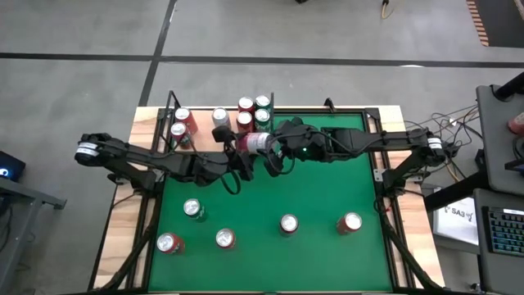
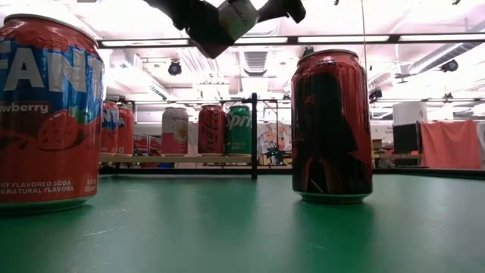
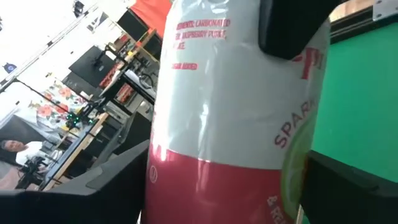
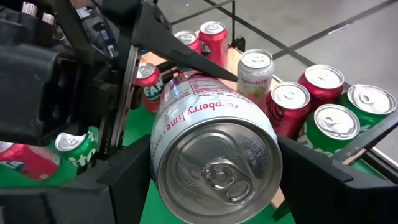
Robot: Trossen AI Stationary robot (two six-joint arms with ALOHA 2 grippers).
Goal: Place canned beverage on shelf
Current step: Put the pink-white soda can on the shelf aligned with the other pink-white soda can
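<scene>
From above, the right gripper (image 1: 270, 147) clasped the white-and-red raspberry-lime aluminium can (image 1: 255, 142) sideways at four o'clock of the pale wooden shelf (image 1: 160, 123), while, in the right wrist view, the left gripper (image 4: 124, 93) stood released beside it.

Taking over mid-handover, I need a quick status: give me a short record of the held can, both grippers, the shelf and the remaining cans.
held can: white and red can, lying sideways in the air by the shelf
right gripper: closed on the can
left gripper: right beside the can, grip unclear
shelf: back left of the table, several cans upright on it
loose cans: five upright on the green felt, near side
</scene>
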